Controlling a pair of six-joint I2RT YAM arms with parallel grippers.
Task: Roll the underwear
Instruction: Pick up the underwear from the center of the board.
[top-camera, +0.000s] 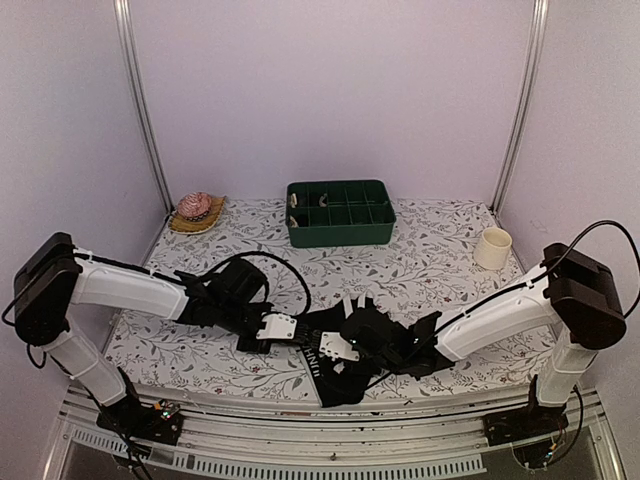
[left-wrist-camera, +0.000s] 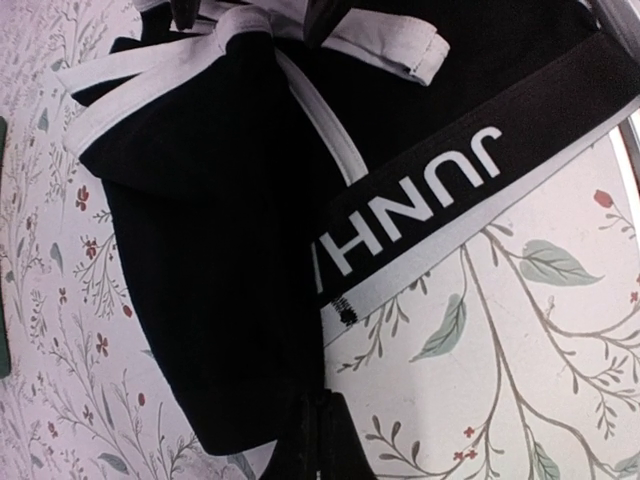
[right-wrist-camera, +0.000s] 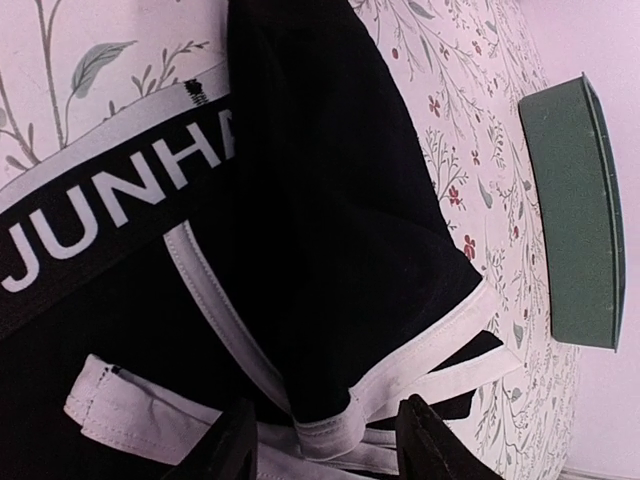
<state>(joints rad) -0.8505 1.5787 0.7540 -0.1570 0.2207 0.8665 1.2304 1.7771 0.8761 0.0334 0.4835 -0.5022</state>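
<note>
The left gripper (left-wrist-camera: 322, 432) was closed at the edge of the black, white-trimmed boxer briefs (left-wrist-camera: 220, 260); whether it pinched fabric could not be told. The right gripper (right-wrist-camera: 328, 420) had its fingers apart, astride the white leg hem (right-wrist-camera: 405, 385).

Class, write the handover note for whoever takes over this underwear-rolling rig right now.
Left gripper: shut, pinching the black boxer briefs at an edge.
Right gripper: open, jaws either side of a white-trimmed leg hem.
Briefs: bunched at the table's near edge between the arms, waistband lettering showing.
Done: gathered only. Left: the roll itself. No second pair visible.
</note>
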